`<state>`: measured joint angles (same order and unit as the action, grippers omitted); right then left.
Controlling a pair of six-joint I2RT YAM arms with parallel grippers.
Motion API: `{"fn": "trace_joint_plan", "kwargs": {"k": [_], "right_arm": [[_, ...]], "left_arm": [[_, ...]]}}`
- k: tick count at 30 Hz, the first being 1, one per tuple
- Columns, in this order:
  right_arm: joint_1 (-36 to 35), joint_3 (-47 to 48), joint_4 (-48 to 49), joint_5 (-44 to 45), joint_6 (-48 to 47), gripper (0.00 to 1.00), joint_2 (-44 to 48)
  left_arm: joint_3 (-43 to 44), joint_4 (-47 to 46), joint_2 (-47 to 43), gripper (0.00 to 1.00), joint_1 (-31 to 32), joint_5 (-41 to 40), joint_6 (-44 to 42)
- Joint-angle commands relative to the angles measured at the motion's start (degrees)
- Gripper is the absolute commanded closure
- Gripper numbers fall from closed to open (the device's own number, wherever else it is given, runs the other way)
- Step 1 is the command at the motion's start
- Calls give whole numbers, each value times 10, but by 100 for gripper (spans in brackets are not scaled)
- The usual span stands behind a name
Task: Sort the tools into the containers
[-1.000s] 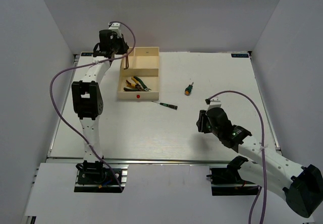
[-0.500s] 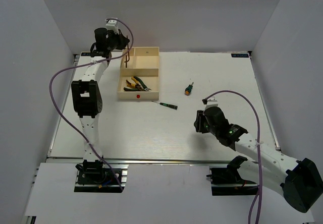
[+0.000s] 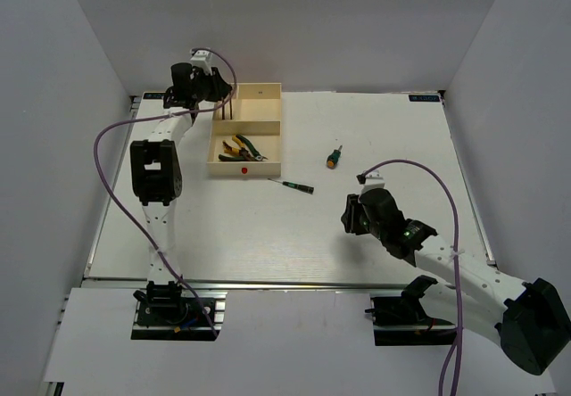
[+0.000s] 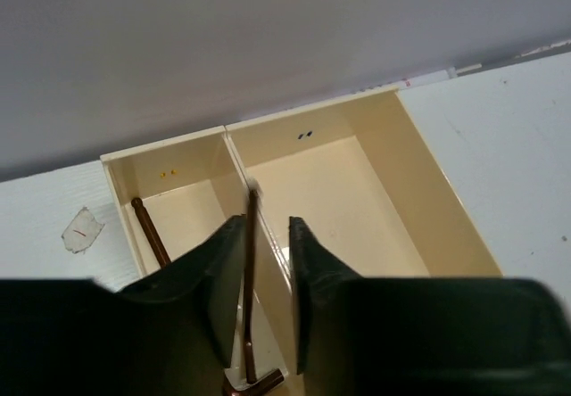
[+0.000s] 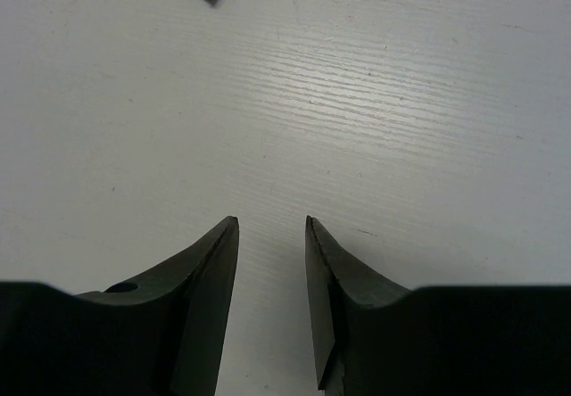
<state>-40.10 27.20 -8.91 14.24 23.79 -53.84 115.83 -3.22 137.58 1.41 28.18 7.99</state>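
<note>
The right gripper has edged left toward the thin screwdriver, and the left gripper has sunk a little over the tray's far end. The left jaws stand narrowly apart with a dark hex key between them, lying along one finger; whether it is pinched I cannot tell. Its tip lies over the divider between the two far compartments. A second hex key leans in the left one. The right jaws are partly open with nothing between them, above the table. The screwdriver's green-ringed handle end is just ahead. Pliers lie in the near compartment. A stubby screwdriver lies on the table, right of the tray.
</note>
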Motion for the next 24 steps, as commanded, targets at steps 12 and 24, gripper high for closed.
{"fn": "trace_joint_plan", "kwargs": {"k": [12, 24], "right_arm": [[1, -9, -7, 32, 26, 55, 49], [1, 15, -80, 71, 49, 43, 94]], "left_arm": [[-21, 28, -116, 9, 7, -24, -8], [-234, 130, -373, 3, 77, -37, -3]]}}
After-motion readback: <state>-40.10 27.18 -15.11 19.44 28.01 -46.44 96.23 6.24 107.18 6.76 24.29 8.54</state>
